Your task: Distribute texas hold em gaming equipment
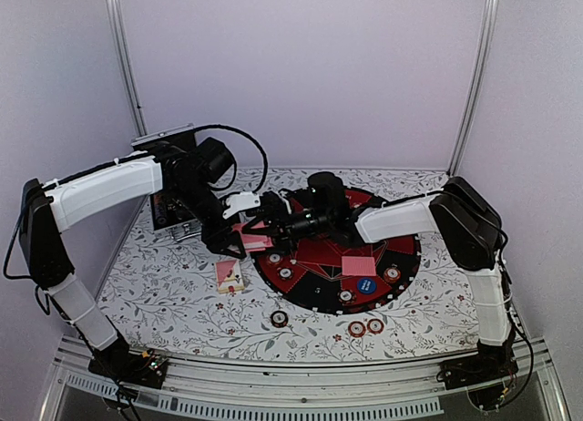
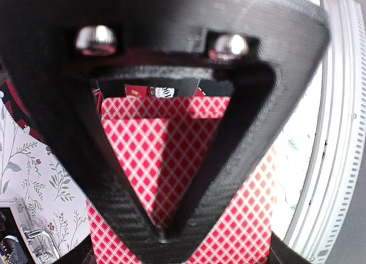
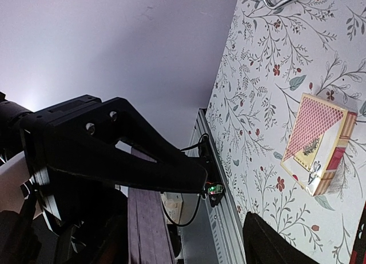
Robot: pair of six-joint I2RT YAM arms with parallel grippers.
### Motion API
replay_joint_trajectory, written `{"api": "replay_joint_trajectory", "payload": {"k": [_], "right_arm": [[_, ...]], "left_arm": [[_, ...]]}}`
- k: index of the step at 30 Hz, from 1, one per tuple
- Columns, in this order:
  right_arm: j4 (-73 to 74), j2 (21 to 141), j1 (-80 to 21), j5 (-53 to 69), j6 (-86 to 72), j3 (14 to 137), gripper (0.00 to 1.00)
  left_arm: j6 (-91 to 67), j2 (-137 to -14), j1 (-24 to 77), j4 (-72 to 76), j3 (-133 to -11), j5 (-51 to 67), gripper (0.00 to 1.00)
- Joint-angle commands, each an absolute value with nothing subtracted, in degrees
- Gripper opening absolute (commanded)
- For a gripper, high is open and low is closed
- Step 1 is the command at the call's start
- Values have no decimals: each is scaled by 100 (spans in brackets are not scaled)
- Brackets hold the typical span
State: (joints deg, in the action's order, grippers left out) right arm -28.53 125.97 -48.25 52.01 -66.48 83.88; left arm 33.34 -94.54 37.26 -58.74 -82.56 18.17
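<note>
Three chips [image 1: 356, 329] lie near the front edge. Beyond them, a card pack [image 1: 230, 275] rests beside the round mat [image 1: 319, 257]. The left claw [image 2: 163, 232] is clamped on pink cards [image 2: 246, 212] at the mat's left rim. The right claw [image 1: 260, 228] meets it there; I cannot tell its grip.

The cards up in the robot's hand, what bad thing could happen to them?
The left tool pinches the cards in the air, with the right tool crowding very close. They might bump, or a pull could drag out extra cards. Loose cards would likely drop onto the chips on the round mat and knock them.
</note>
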Motion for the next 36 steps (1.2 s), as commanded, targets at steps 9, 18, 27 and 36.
{"api": "replay_joint_trajectory", "payload": {"k": [9,18,27,36], "right_arm": [[-2761,12261,-4582,5262,-6671,8020,58],[-2763,12051,-4503,5315,-6645,7848,51],[-2769,11819,-4445,5352,-6636,7683,34],[-2731,11625,-4411,5392,-6645,7516,24]], "left_arm": [[3360,-9337,3709,-5744,-8358,1813,0],[3364,-9333,3709,-5739,-8367,1809,0],[3350,-9343,3709,-5743,-8358,1794,0],[3357,-9356,3702,-5731,-8341,1767,0]]}}
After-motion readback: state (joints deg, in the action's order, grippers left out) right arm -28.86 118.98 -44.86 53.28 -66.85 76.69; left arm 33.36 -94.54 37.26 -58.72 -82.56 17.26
